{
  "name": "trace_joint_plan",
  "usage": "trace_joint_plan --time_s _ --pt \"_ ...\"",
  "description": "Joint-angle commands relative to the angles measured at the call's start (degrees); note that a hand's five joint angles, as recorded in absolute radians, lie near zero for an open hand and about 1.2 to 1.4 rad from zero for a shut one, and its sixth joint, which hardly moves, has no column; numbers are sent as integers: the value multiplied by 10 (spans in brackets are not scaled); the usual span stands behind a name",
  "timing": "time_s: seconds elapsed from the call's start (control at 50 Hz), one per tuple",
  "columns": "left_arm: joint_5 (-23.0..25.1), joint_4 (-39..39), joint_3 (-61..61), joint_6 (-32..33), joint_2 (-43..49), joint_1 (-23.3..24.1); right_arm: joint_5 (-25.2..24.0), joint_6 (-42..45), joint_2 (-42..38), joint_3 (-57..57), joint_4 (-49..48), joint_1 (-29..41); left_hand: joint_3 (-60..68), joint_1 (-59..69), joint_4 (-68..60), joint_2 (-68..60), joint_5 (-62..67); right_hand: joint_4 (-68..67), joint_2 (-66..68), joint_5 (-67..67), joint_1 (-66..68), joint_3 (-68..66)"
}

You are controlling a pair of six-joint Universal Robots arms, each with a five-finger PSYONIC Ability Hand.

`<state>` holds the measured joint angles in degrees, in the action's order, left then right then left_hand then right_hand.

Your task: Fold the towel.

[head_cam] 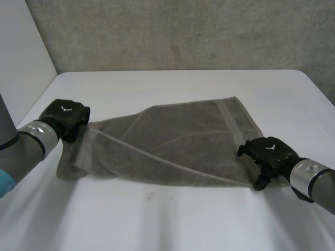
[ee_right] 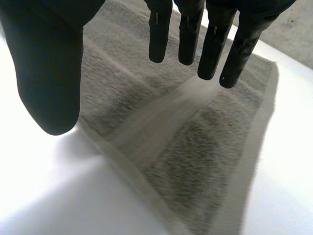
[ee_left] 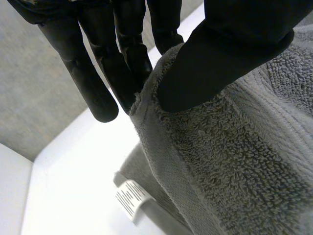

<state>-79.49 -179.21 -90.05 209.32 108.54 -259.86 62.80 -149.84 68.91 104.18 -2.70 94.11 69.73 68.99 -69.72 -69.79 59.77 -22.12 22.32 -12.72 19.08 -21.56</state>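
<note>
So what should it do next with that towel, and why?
Probably lower the right hand and pinch the towel corner beside it. The left hand pinches its end of the towel between thumb and fingers, while the right hand is open at the other end, gripping nothing. A fold likely needs both ends held.

Matte black all over on the 2 hands, left hand (head_cam: 65, 117) and right hand (head_cam: 268, 151), with a small white winged mark on the back of each. Behind each, a bright silver-grey wrist cuff (head_cam: 42, 135), then a darker grey round arm: left arm (head_cam: 18, 154), right arm (head_cam: 323, 189). Low on the left arm, a light-blue cap (head_cam: 4, 184). Close up from the left wrist, smooth fingers (ee_left: 100, 93) with rounded tips and a much broader thumb (ee_left: 220, 54). From the right wrist, slim fingers (ee_right: 159, 34), each with a small pale slit near the tip, beside a wide blunt thumb (ee_right: 49, 88).
</note>
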Motion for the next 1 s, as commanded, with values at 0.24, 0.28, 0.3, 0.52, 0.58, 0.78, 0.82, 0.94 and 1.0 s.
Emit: trace_joint_plan --time_s 0.24,0.28,0.3,0.52,0.58,0.78,0.82,0.94,1.0 --pt "-1 -18 -19 0 14 4 -13 141 -53 -17 -3 -94 103 110 -103 -102 102 -135 133 -129 166 -141" --pt "-1 -18 -20 0 14 4 -17 140 -60 -22 -4 -94 103 110 -103 -102 102 -149 147 -143 179 -154" --pt "-1 -18 -20 0 14 5 -21 139 -67 -27 -4 -93 103 110 -103 -102 102 -169 167 -163 199 -174" --pt "-2 -20 -22 0 14 7 -24 113 -91 -69 -15 -75 103 110 -103 -102 102 -238 236 -232 268 -243" --pt "-2 -20 -22 0 15 7 -23 96 -91 -83 -17 -67 103 110 -103 -102 102 -240 238 -234 270 -245" --pt "-2 -20 -22 0 17 13 -14 83 -106 -124 -17 -46 103 110 -103 -102 102 -240 238 -234 270 -245" --pt "-2 -20 -22 -1 17 13 -14 83 -106 -128 -17 -44 103 110 -103 -102 102 -240 238 -234 270 -245" --pt "-2 -20 -22 0 16 14 -14 84 -116 -131 -17 -43 103 110 -103 -102 102 -355 353 -349 385 -360" --pt "-2 -20 -25 -1 16 14 -15 84 -119 -132 -17 -43 103 110 -103 -102 102 -578 576 -572 608 -583"
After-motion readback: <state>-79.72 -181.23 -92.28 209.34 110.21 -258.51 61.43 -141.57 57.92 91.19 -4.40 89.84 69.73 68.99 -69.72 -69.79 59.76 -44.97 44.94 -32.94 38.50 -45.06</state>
